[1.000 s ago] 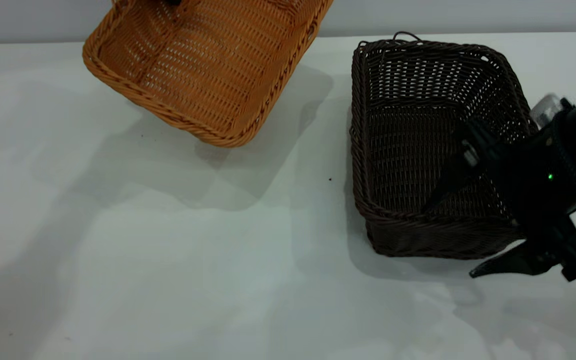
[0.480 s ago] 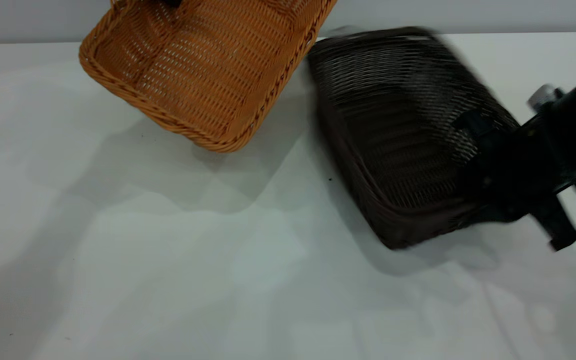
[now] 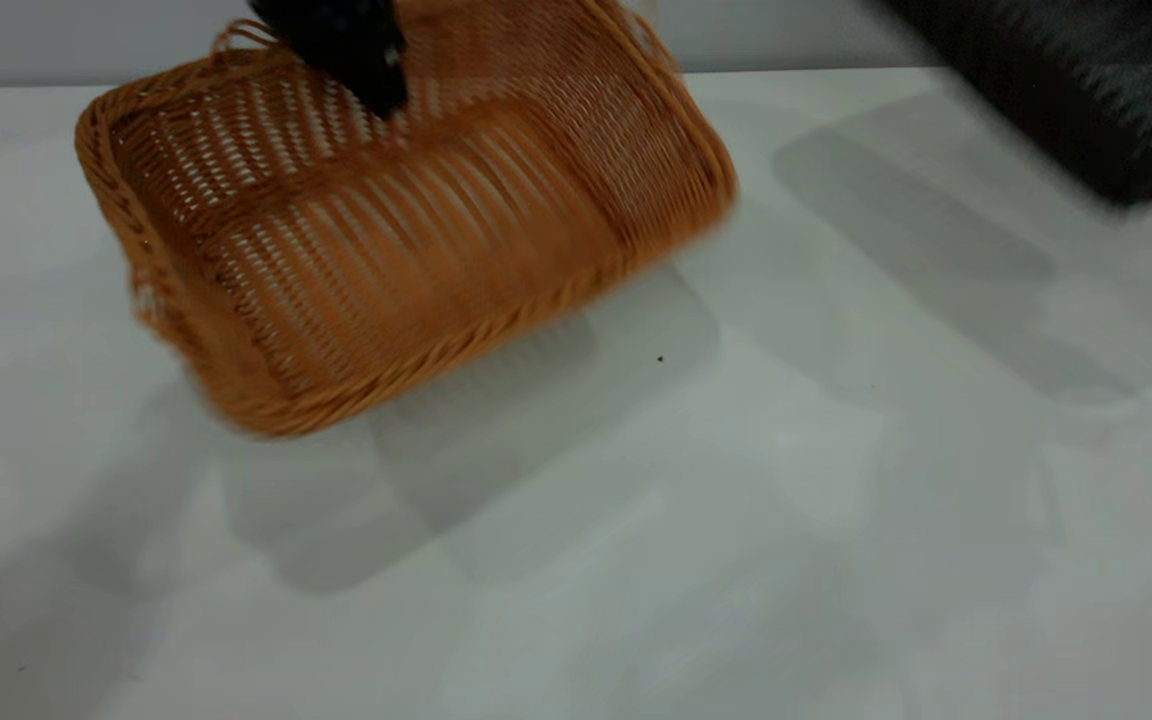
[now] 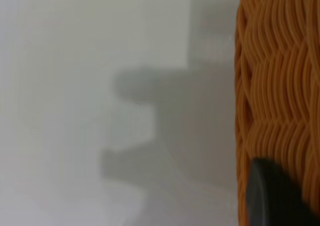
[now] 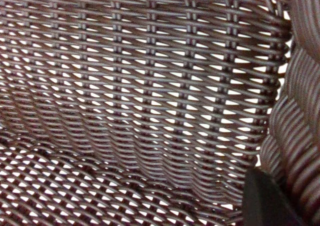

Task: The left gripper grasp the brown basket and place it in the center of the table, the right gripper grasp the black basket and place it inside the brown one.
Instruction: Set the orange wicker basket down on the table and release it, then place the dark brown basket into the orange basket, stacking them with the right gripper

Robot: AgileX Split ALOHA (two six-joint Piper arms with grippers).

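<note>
The brown basket (image 3: 406,240) hangs tilted above the table (image 3: 736,540), left of centre, its open side facing the front left. My left gripper (image 3: 351,50) is shut on its far rim from above. In the left wrist view one black finger (image 4: 272,196) lies against the braided orange rim (image 4: 277,86). The black basket (image 3: 1086,90) is lifted off the table at the top right and is blurred. My right gripper is hidden in the exterior view. In the right wrist view one finger (image 5: 267,201) presses the dark woven wall (image 5: 150,86) beside the rim.
The baskets' shadows fall on the pale tabletop, below the brown basket and at the right. A grey wall runs behind the table's far edge (image 3: 816,70). No other objects show.
The black basket has gone from resting on the table to lifted up and right, mostly out of view. The brown basket has come down and forward and tilted more.
</note>
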